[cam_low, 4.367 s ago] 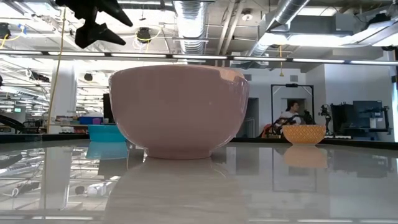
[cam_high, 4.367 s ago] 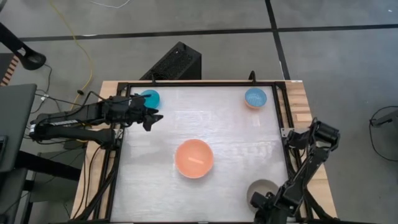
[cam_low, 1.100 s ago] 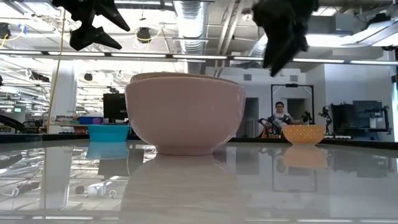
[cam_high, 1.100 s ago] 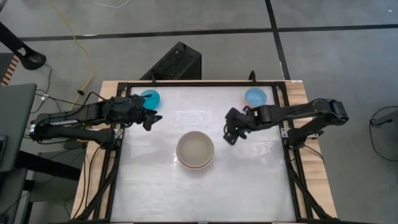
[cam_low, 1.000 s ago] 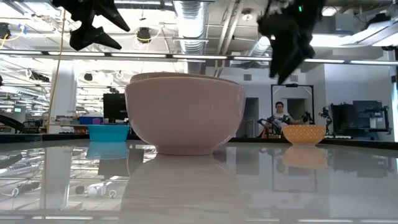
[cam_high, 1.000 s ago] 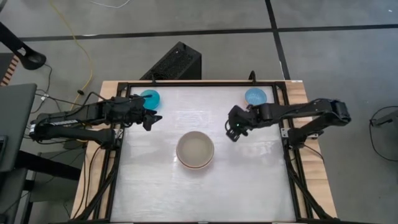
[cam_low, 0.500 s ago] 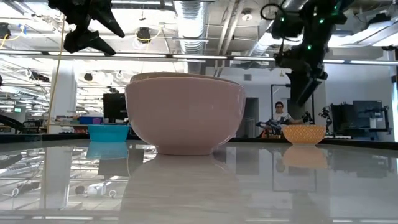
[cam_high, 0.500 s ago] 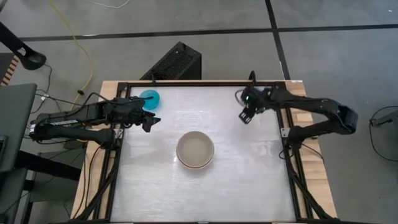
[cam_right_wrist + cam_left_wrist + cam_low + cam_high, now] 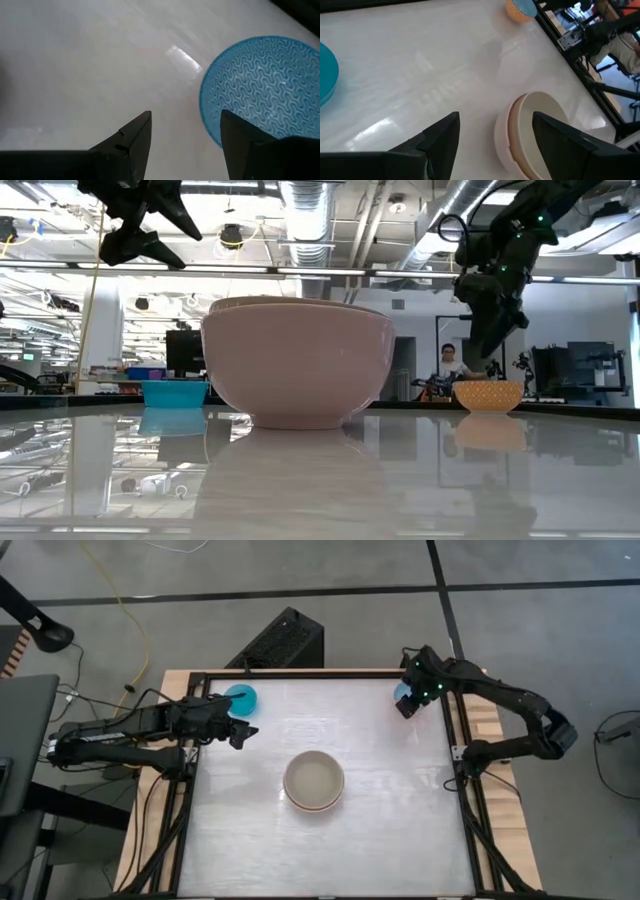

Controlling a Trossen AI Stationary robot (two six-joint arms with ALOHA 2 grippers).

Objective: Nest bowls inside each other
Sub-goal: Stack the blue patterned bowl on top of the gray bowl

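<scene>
A beige-grey bowl (image 9: 314,778) sits nested in the salmon-pink bowl (image 9: 300,365) at the table's middle. A cyan bowl (image 9: 241,697) stands on its base at the far left. A light blue bowl (image 9: 260,85), wave-patterned inside and orange outside (image 9: 488,394), stands at the far right. My right gripper (image 9: 406,708) hangs open just above it, partly covering it in the high view; its fingers straddle the bowl's near-left rim without touching. My left gripper (image 9: 243,732) hovers open in the air near the cyan bowl.
A black frame (image 9: 320,673) runs round the white tabletop. The wooden edge (image 9: 485,710) lies to the right of the light blue bowl. A black box (image 9: 280,640) stands on the floor beyond the far edge. A person (image 9: 447,365) sits far off in the room.
My right gripper has swung from the near right corner toward the table's far right corner and risen, turning as it went, and now hangs over the light blue bowl, still open. My left gripper has rolled slightly in place. The beige-grey bowl has moved from the near right corner into the salmon-pink bowl.
</scene>
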